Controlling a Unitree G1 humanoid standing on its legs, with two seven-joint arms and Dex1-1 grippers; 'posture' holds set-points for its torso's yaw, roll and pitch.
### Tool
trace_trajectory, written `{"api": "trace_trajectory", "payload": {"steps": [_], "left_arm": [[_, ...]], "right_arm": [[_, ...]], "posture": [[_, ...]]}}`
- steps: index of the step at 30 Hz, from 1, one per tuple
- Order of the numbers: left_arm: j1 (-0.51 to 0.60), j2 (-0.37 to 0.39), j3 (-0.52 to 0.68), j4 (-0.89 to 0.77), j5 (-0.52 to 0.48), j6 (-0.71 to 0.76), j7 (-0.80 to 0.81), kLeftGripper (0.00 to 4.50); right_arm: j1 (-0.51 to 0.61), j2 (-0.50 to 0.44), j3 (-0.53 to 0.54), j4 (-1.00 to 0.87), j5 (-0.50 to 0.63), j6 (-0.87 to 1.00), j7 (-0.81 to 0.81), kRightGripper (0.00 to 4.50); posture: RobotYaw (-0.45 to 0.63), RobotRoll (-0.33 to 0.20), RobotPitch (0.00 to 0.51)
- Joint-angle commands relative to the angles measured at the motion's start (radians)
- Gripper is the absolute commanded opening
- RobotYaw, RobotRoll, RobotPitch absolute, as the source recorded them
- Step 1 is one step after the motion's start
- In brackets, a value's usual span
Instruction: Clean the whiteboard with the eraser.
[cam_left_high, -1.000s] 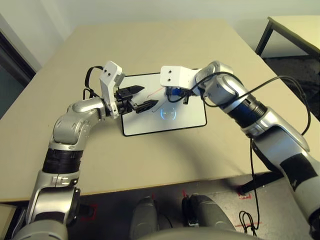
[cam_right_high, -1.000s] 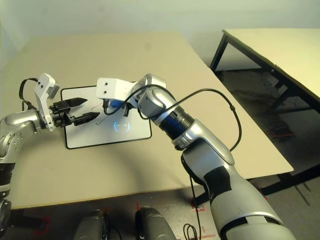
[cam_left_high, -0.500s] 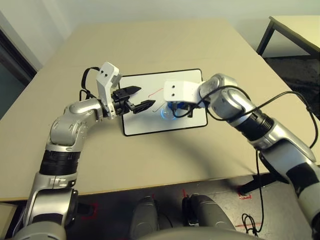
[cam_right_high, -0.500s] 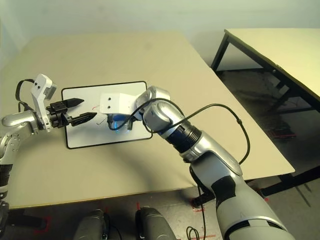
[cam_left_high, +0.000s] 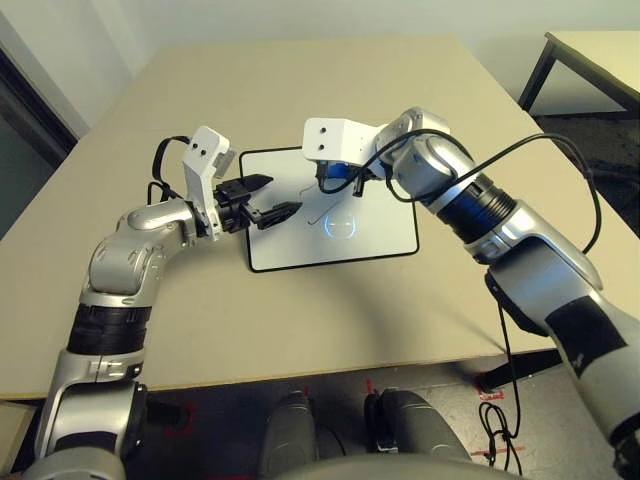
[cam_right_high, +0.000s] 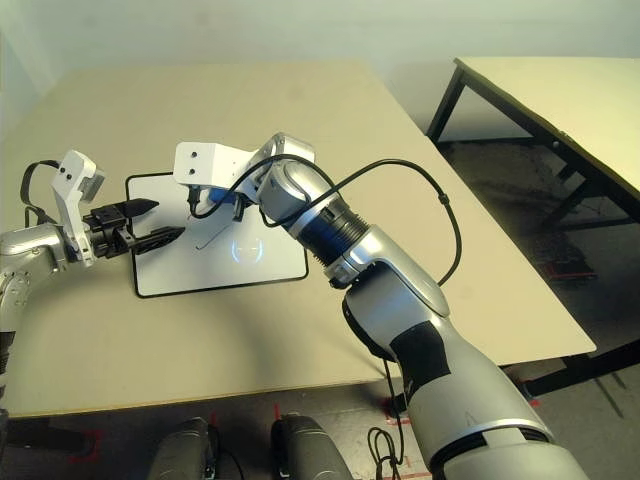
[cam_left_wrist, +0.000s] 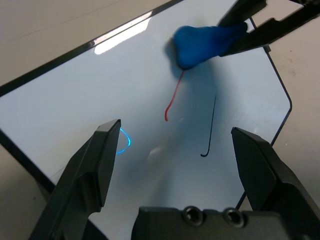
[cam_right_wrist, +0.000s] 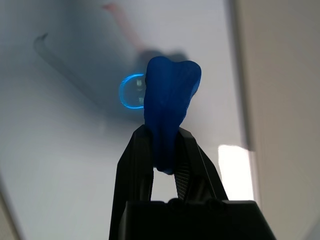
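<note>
Whiteboard (cam_left_high: 350, 245) lies flat on the tan table (cam_left_high: 300, 90), centre of the left eye frame, a little left of middle. Black frame, rounded corners.

Marks on the board: a short red line (cam_left_wrist: 172, 102), a thin black hooked line (cam_left_wrist: 209, 127), and a small blue ring of light (cam_left_high: 338, 225) reflected near the board's middle.

Right gripper (cam_right_wrist: 165, 150) reaches in from the right of the frame to the upper part of the board. Its two black fingers are pinched tight on the eraser (cam_right_wrist: 170, 105), a bright blue block squeezed between them and sticking out past the tips. In the left wrist view the eraser sits at the upper end of the red line; whether it presses on the surface or hangs just above, I cannot tell.

Left gripper (cam_left_high: 262, 200) comes in from the left, over the board's left edge, fingers (cam_left_wrist: 95, 170) spread apart with nothing between them.
</note>
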Motion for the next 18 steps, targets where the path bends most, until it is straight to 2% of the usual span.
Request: {"api": "trace_trajectory", "payload": {"steps": [1,4,6,13,18], "left_arm": [[0.005,0.014,0.014,-0.005,-0.004,0.011,0.002,4.5],[-0.002,0.015,0.014,0.001,-0.003,0.011,0.002,4.5],[-0.007,0.013,0.011,0.003,-0.001,0.011,0.004,4.5],[-0.022,0.011,0.004,0.002,-0.002,0.018,0.002,4.5],[-0.019,0.01,0.002,-0.012,-0.004,0.027,0.003,4.5]], "right_arm": [[0.096,-0.074,0.059,-0.152,-0.005,0.052,0.079,0.57],[0.143,-0.112,0.071,-0.197,-0.008,0.051,0.098,0.57],[0.144,-0.105,0.065,-0.16,-0.008,0.031,0.083,0.57],[-0.017,0.051,-0.057,0.288,0.003,-0.17,-0.117,0.57],[-0.08,0.11,-0.081,0.436,-0.009,-0.238,-0.148,0.57]], "posture": [[0.04,0.0,0.063],[0.03,0.0,0.06],[0.03,0.0,0.059],[0.04,0.0,0.056],[0.04,0.0,0.06]]}}
